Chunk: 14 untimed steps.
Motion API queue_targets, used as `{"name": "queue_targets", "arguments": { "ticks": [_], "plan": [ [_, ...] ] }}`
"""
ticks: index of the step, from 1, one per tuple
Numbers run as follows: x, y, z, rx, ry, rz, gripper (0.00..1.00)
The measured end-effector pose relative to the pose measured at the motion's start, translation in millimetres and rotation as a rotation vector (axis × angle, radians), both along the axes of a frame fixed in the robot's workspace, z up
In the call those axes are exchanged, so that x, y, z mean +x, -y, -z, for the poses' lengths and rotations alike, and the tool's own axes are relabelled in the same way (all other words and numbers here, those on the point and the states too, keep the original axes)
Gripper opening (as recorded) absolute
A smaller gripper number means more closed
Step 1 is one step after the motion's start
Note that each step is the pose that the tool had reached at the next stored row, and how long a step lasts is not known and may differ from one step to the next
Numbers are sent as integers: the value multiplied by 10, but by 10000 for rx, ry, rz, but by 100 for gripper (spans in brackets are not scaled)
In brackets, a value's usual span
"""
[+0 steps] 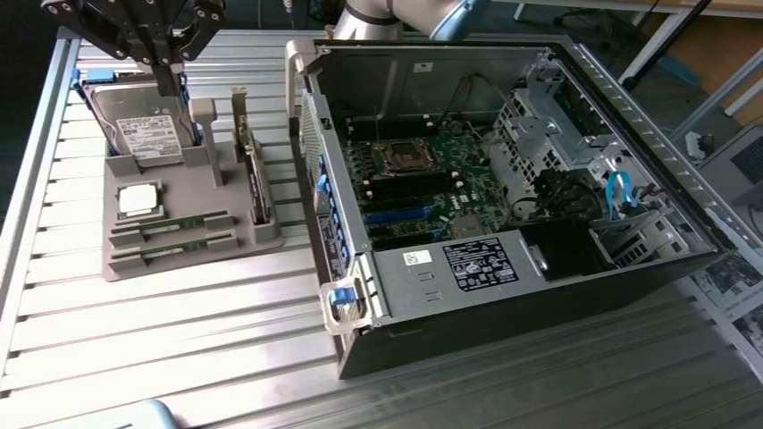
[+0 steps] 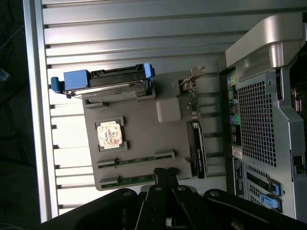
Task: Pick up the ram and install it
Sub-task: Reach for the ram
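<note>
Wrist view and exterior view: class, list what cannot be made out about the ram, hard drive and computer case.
Wrist view: one end of the ram beside the end effector is hidden behind it.
Exterior view: the hard drive label's print is too small to read.
Wrist view: the case is cut off by the picture edge.
Exterior view: the motherboard slots are too dark and small to judge filled or empty.
</note>
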State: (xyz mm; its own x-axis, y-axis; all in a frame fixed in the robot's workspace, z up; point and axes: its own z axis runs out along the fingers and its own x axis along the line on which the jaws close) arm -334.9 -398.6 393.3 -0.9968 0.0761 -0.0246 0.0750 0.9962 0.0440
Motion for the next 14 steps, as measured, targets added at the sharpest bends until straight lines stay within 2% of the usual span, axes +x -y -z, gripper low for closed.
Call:
{"name": "queue_targets", "arguments": {
  "ticks": [8, 14],
  "plan": [
    [-2, 3, -1, -1, -2, 3, 11],
    [-1, 40, -1, -1, -1, 1, 11]
  ]
}}
